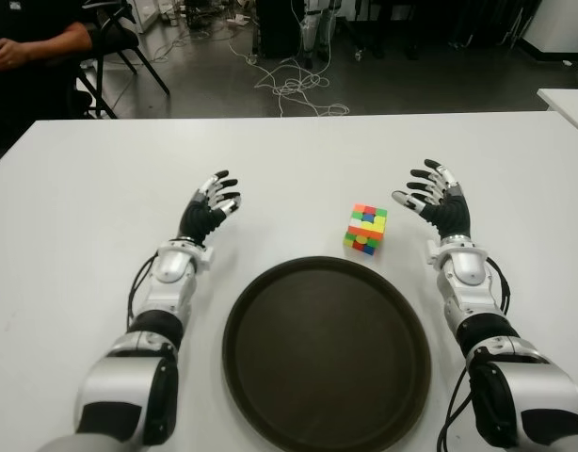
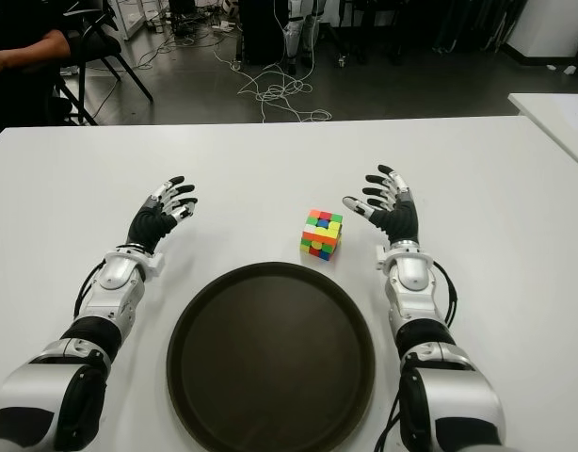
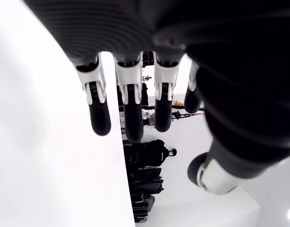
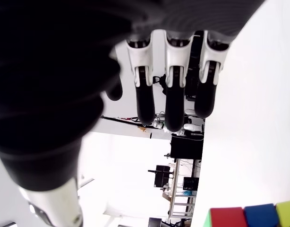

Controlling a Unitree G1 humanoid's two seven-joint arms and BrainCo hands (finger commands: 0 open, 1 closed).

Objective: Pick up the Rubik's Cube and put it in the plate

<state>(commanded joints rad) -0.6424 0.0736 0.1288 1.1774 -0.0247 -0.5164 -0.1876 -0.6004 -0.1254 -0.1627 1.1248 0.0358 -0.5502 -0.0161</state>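
Nothing is grasped yet — the cube [image 1: 365, 230] sits on the table [image 1: 101, 169] just beyond the plate's [image 1: 270, 292] far rim. The right hand [image 1: 440, 203], fingers spread and empty, hovers right of it; the left hand [image 1: 210, 207], also spread, shows left of the plate. Next: reach left to the cube and close around it.

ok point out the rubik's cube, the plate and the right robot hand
Rubik's Cube [image 1: 365, 230], left eye view, middle of its front face
plate [image 1: 270, 287], left eye view, left rim
right robot hand [image 1: 442, 205], left eye view, palm
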